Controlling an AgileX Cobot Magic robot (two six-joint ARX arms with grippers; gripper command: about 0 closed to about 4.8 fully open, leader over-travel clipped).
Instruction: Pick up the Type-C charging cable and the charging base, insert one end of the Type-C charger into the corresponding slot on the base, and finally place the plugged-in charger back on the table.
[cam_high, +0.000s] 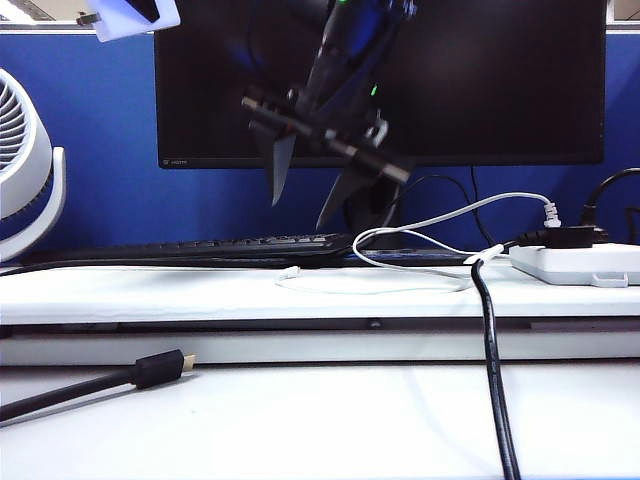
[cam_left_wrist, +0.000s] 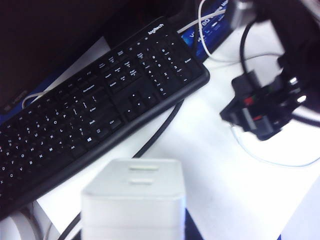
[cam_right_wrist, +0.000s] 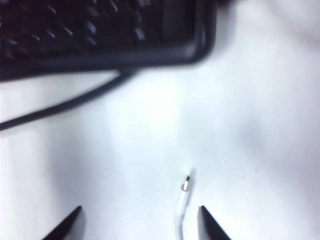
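Note:
The charging base (cam_left_wrist: 134, 200), a small white block with two slots on its end face, fills the near part of the left wrist view. It hangs high at the far left in the exterior view, with my left gripper (cam_high: 143, 8) shut on it; the view's top edge cuts off the fingers. The Type-C charging cable (cam_high: 420, 225) loops over the table's raised ledge (cam_high: 150, 295), and its small plug end (cam_right_wrist: 184, 197) lies flat. My right gripper (cam_high: 299, 215) hovers open above that plug. In the right wrist view the plug lies between the two dark fingertips (cam_right_wrist: 210, 222), nearer one of them, untouched.
A black keyboard (cam_high: 200, 246) and a monitor (cam_high: 480, 80) stand behind the ledge. At the right sits a white power strip (cam_high: 575, 263), and a thick black cord (cam_high: 495, 380) runs down from it. A black gold-tipped cable (cam_high: 160, 368) lies front left, a white fan (cam_high: 25, 165) far left.

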